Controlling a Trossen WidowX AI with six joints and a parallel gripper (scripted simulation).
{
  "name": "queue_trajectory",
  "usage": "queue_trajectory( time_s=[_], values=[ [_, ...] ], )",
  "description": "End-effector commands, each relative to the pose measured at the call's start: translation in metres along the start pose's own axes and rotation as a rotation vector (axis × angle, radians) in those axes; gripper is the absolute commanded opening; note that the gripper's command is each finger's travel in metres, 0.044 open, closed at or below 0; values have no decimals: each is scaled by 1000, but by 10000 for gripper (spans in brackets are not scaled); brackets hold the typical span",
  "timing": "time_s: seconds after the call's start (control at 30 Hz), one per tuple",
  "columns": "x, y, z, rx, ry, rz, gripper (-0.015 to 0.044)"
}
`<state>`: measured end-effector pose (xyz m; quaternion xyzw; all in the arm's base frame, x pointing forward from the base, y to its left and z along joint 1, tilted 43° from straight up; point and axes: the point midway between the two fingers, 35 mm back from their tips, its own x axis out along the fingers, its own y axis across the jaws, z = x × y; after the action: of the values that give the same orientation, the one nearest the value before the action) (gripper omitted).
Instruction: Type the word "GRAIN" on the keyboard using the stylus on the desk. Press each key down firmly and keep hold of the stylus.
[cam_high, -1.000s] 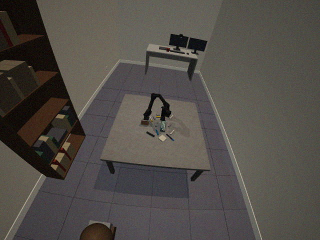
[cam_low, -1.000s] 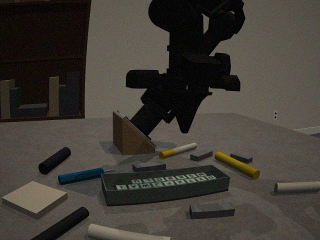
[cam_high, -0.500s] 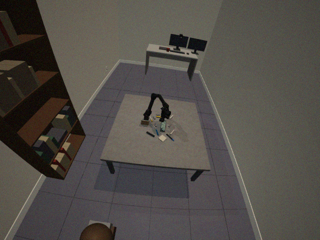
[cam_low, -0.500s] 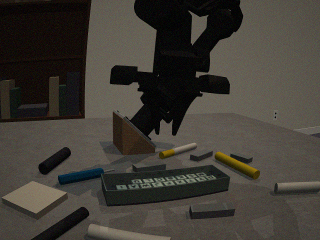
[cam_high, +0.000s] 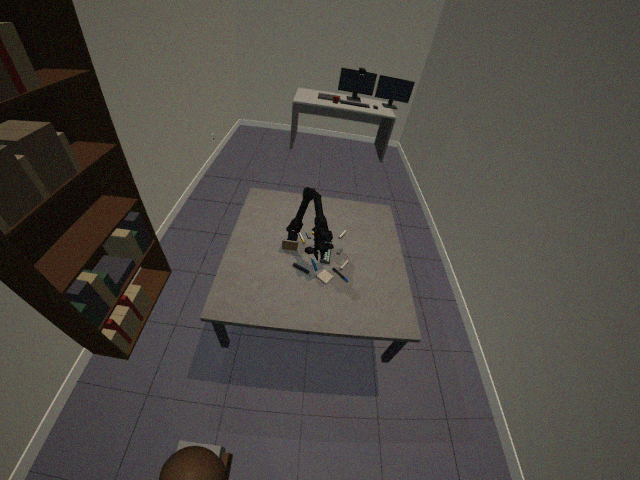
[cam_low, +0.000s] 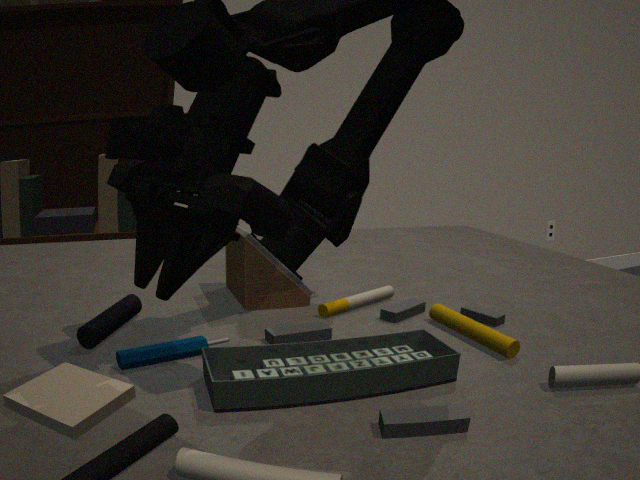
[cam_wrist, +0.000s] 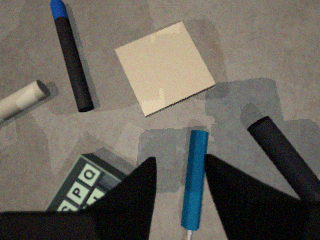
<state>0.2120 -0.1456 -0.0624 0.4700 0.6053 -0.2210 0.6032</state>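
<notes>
The stylus, a blue barrel with a thin pale metal tip (cam_high: 313, 264) (cam_low: 161, 352) (cam_wrist: 196, 175), lies on the table beside the end of the keyboard (cam_low: 330, 386) (cam_wrist: 107, 171). The keyboard is a dark green tray with pale letter keys; in the wrist view only its corner with Q and P shows, at the lower left. My gripper (cam_low: 152, 291) (cam_wrist: 180, 161) is partly open and empty, above the table. In the wrist view the stylus shows between the fingers, closer to the right one, its tip toward the bottom edge.
A beige square block (cam_low: 67, 395) (cam_wrist: 165, 69) and two black cylinders (cam_low: 109, 321) (cam_low: 129, 446) lie around the stylus. A wooden wedge (cam_low: 263, 279) stands behind. Grey blocks (cam_low: 298, 334) (cam_low: 423, 421), yellow sticks (cam_low: 473, 330) (cam_low: 356, 300) and white sticks (cam_low: 594, 374) (cam_low: 253, 467) surround the keyboard.
</notes>
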Motion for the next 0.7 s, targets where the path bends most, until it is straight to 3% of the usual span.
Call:
queue_trajectory(
  time_s=[0.0, 0.67],
  values=[
    [13, -24, 5, 189, -59, -33, 150],
    [18, -26, 4, 189, -59, -33, 150]
  ],
)
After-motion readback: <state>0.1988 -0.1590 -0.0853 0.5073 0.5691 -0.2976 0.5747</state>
